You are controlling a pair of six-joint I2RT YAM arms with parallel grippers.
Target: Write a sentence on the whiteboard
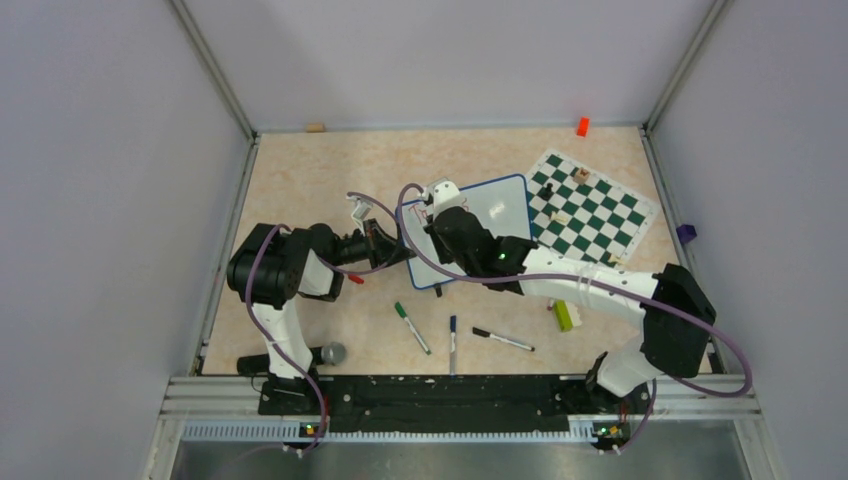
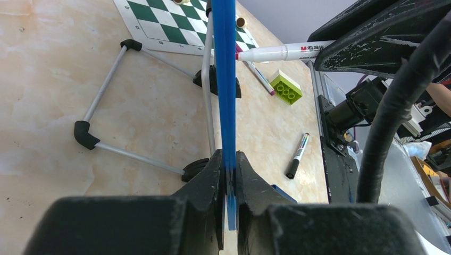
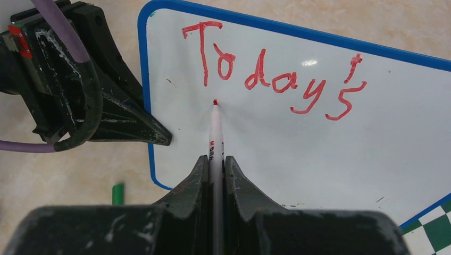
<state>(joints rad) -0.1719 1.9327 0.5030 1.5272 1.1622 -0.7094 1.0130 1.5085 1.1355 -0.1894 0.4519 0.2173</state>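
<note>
Whiteboard (image 1: 500, 205) with a thin blue frame stands tilted near the middle of the beige tabletop (image 1: 300, 180), propped on a thin metal stand with black feet (image 2: 85, 135), its right corner just beside a green-and-white chess mat (image 1: 590, 205). The left jaws are closed on the board's left edge, pinching the blue frame between them. The right jaws are shut tight around a red marker (image 3: 215, 133), which points at the white surface from the arm reaching in from the right. Of the sentence (image 3: 271, 79), 1 red handwritten word shows, "Today's", slanting downward across the upper part of the board. The marker's red tip sits just below the "T" and the first "o", at the start of a bare second line; whether it touches the surface I cannot tell. On the tabletop nearer the arm bases lie 3 loose markers: a green marker (image 1: 411, 327), a blue marker (image 1: 452, 343) and a black marker (image 1: 503, 340). A lime-green toy brick (image 1: 563, 315) lies just right of them, under the right arm.
</note>
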